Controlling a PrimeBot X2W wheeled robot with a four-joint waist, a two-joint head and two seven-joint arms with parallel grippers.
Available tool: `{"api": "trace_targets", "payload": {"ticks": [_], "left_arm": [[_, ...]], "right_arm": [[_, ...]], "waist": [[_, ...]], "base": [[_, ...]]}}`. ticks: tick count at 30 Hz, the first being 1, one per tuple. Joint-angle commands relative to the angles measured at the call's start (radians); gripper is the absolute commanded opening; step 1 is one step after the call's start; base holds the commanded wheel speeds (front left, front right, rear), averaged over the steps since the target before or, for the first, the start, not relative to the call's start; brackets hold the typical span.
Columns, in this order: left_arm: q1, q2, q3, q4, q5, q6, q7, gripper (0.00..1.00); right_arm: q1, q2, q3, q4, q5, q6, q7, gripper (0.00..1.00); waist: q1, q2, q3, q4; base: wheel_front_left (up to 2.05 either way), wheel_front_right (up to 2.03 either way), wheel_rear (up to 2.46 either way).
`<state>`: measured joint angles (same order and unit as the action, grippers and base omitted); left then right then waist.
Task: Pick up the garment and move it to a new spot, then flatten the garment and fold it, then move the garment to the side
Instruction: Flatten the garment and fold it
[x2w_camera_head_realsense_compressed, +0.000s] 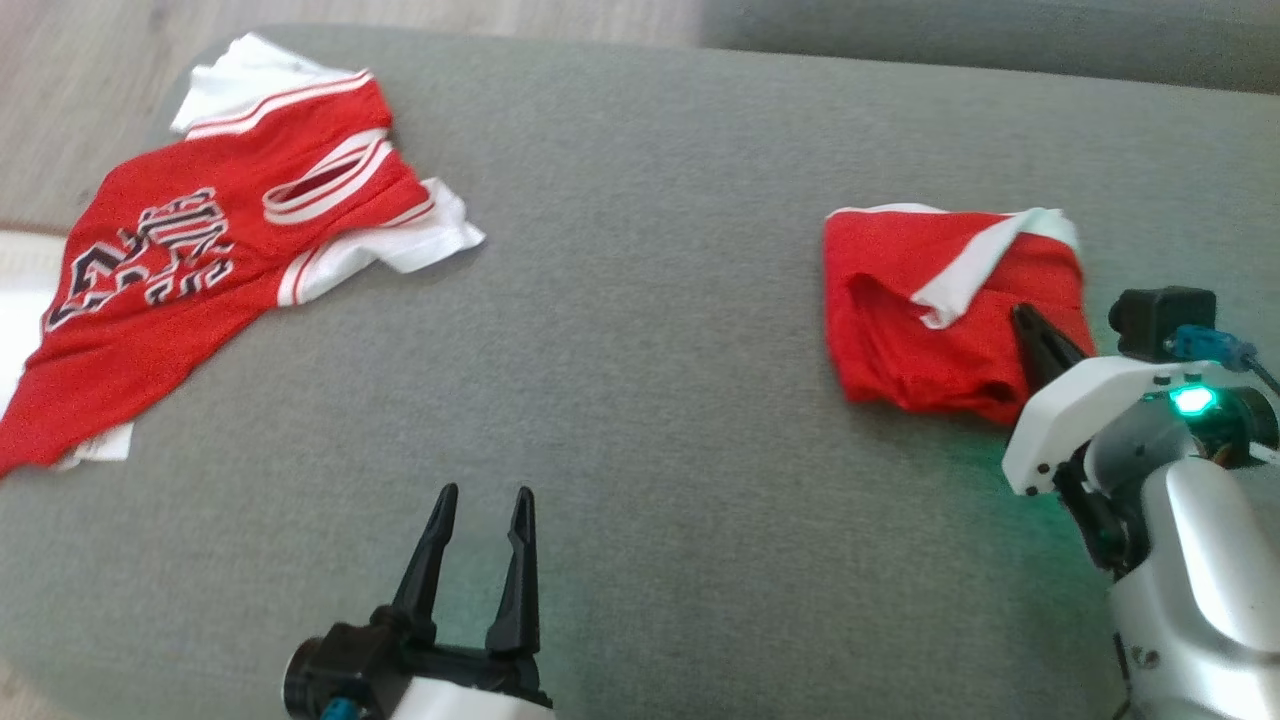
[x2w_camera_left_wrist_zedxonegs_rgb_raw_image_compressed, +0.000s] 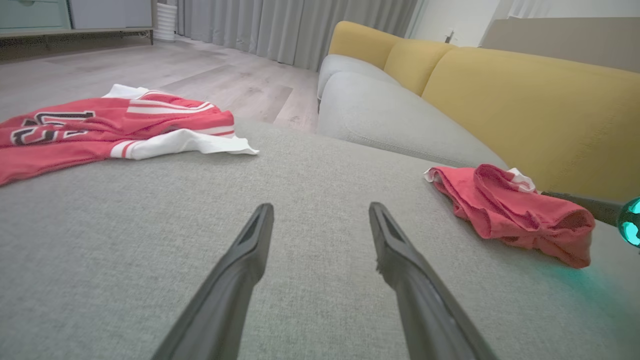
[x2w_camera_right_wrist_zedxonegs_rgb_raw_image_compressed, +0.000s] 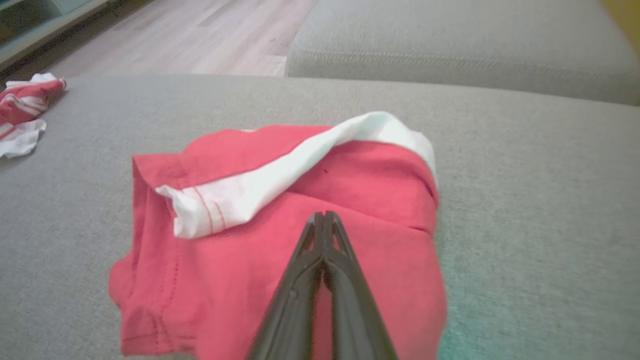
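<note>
The garment (x2w_camera_head_realsense_compressed: 900, 300) is a small red piece with a white band, folded into a rough square on the right of the grey cushion (x2w_camera_head_realsense_compressed: 650, 400). My right gripper (x2w_camera_head_realsense_compressed: 1020, 312) comes in from its near right side. The jaws are shut, tips just over its top layer. The right wrist view shows the closed tips (x2w_camera_right_wrist_zedxonegs_rgb_raw_image_compressed: 324, 215) meeting over the red cloth (x2w_camera_right_wrist_zedxonegs_rgb_raw_image_compressed: 225, 270), just below the white band. My left gripper (x2w_camera_head_realsense_compressed: 485, 490) stands open above bare cushion near the front edge, well left of the garment (x2w_camera_left_wrist_zedxonegs_rgb_raw_image_compressed: 500, 210). Its fingers (x2w_camera_left_wrist_zedxonegs_rgb_raw_image_compressed: 260, 225) hold nothing.
A red and white jersey (x2w_camera_head_realsense_compressed: 200, 260) with dark lettering lies spread at the cushion's far left, partly over the edge. Behind the cushion stands a sofa with a grey seat (x2w_camera_left_wrist_zedxonegs_rgb_raw_image_compressed: 390, 120) and yellow back (x2w_camera_left_wrist_zedxonegs_rgb_raw_image_compressed: 525, 100). Wooden floor (x2w_camera_left_wrist_zedxonegs_rgb_raw_image_compressed: 225, 75) lies beyond.
</note>
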<state>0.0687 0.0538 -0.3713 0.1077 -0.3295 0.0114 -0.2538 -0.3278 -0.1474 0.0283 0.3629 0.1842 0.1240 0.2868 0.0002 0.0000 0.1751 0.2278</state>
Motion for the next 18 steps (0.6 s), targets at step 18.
{"api": "trace_targets", "payload": {"ticks": [18], "left_arm": [[-0.065, -0.004, -0.012, -0.026, -0.026, 0.012, -0.008, 1.0]], "right_arm": [[-0.214, -0.035, 0.064, 0.125, -0.018, 0.007, 0.115, 0.0]], "waist": [[-0.0002, 0.0, 0.059, 0.086]], "base": [[0.0, 0.0, 0.0]]}}
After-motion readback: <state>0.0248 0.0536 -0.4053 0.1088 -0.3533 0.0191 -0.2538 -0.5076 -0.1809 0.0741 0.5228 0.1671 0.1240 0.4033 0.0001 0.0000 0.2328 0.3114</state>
